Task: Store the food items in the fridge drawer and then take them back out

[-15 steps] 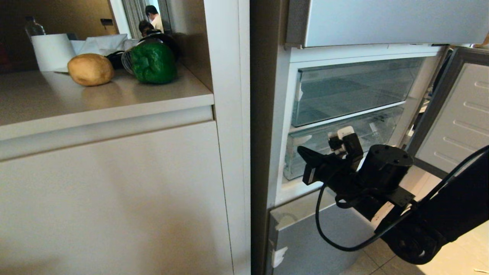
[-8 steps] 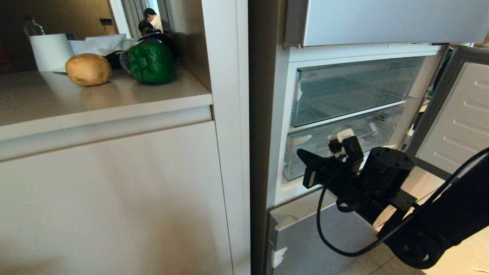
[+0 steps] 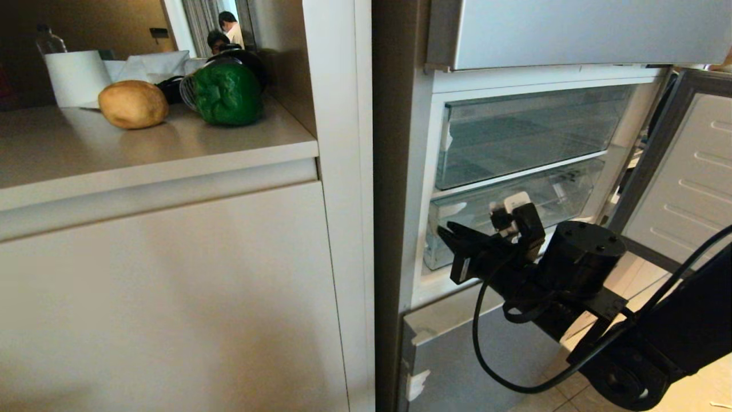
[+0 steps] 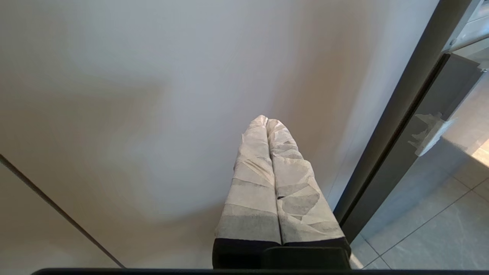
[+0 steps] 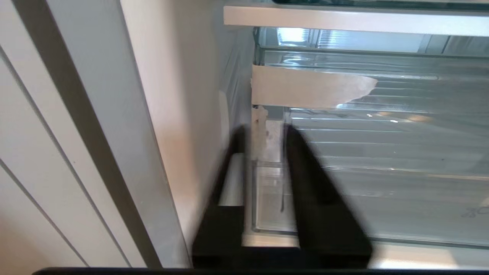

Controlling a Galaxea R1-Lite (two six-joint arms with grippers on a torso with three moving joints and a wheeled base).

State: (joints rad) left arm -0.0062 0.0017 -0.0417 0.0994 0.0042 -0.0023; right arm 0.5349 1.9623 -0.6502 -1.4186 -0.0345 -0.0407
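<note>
**Entry: right pincer at the lower clear drawer, fridge door swung open**

Right pincer (image 3: 452, 240): narrowly parted, black fingers set either side of the left front corner of the lower clear drawer (image 5: 382, 160). The wrist view is smeared, so whether the pads touch the plastic cannot be told. Holds nothing loose.

Left pincer (image 4: 267, 126): taped fingers pressed together, empty, parked low before the white cabinet front (image 4: 133, 95).

Fridge: the door hangs open on the right, its ribbed inner face showing. Two clear compartments stand exposed; the upper one (image 3: 532, 134) lies above the lower, both with their long axis running left to right and their fronts facing the robot.

Potato (image 3: 133, 103): on the counter (image 3: 143, 154), well apart from the fridge, long axis roughly left to right.

Green pepper (image 3: 227, 94): just beside the potato on its right, seemingly lying tipped with its lobed end toward the camera.

Handling note, as a judgement: the step looks like gripping the lower drawer's front corner to pull it out. It would go best with the fingers squared over the lip and seated deep before closing, then a straight, level pull along the runners; an off-centre corner grip could skew and jam the drawer.
</note>
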